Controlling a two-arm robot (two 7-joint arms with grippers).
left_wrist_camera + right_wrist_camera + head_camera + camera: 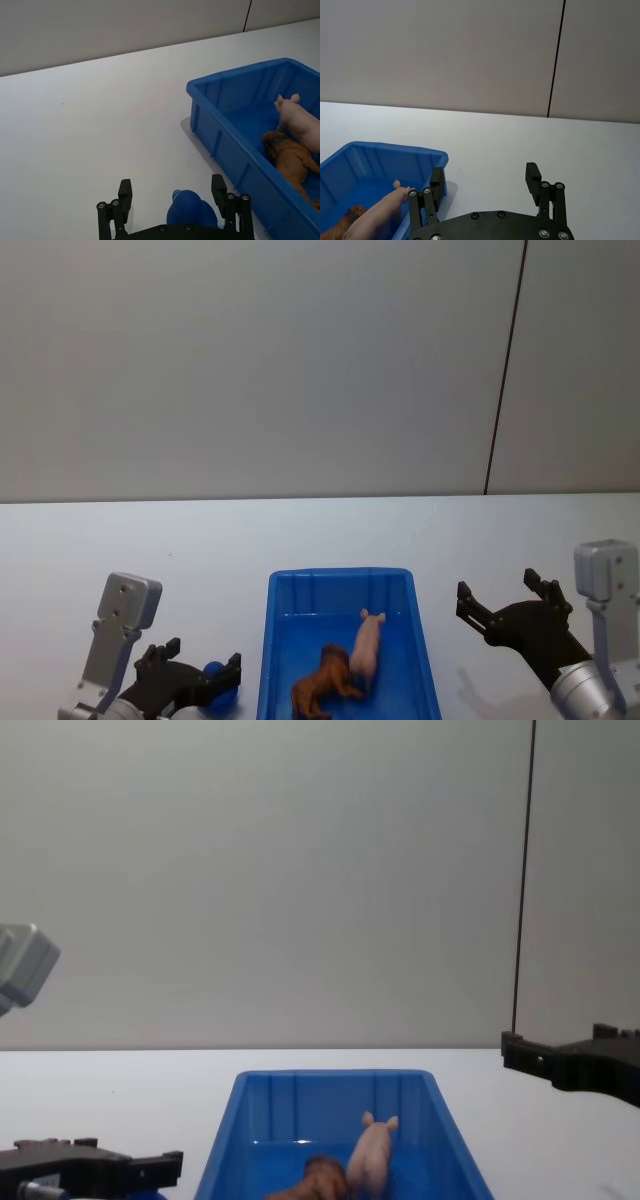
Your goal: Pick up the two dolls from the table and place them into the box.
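Both dolls lie inside the blue box (283,585): a pale pink pig (367,645) and a brown lion (322,683) touching it on its left. They also show in the left wrist view as the pig (299,122) and the lion (292,160) inside the box (227,125), and in the chest view as the pig (369,1158) and the lion (315,1179). My left gripper (198,669) stands open left of the box, its fingers either side of a small blue round-topped object (191,210). My right gripper (503,596) hangs open to the right of the box, empty.
The white table (200,540) stretches back to a grey wall with a dark vertical seam (505,370). The blue round-topped object (217,680) sits close to the box's left wall. Bare tabletop lies behind the box and on both sides.
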